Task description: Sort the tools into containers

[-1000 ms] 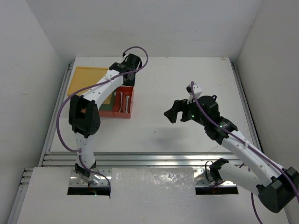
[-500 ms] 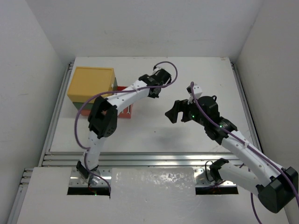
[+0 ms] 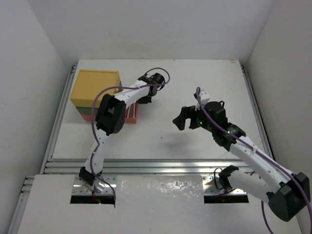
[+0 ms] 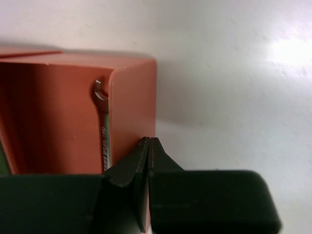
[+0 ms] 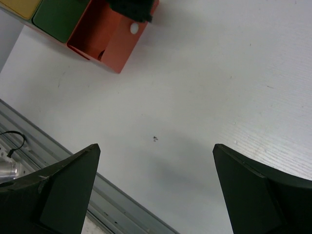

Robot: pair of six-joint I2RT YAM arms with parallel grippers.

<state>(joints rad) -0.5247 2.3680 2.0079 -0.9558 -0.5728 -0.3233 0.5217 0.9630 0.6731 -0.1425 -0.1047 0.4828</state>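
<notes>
Three shallow rectangular plastic drawer boxes (image 3: 95,97) stand stacked at the far left of the white desk (image 3: 195,78): a yellow box (image 3: 95,85) on top, a dark green box (image 5: 61,17) in the middle and a red-orange drawer (image 4: 134,97) at the bottom. The red-orange drawer juts out to the right past the two above it, so its inside lies open to view. Two silver wrenches lie in it side by side, one close along the inner side wall, its forked end toward the drawer's corner. Whether more tools lie in there is hidden by the wall and the arm.

The left hand (image 4: 149,144) is at the drawer's outer corner, its two black fingers pressed fully together with nothing between them. The tips are just beside the outer wall, and whether they touch it cannot be told. From above, the left arm (image 3: 109,114) runs past the right side of the stack.

The right hand (image 3: 180,119) hovers over bare desk, well apart from the boxes, its fingers (image 5: 58,190) spread wide and holding nothing. Its wrist view shows a metal rail (image 5: 122,212) along the desk's near edge.
</notes>
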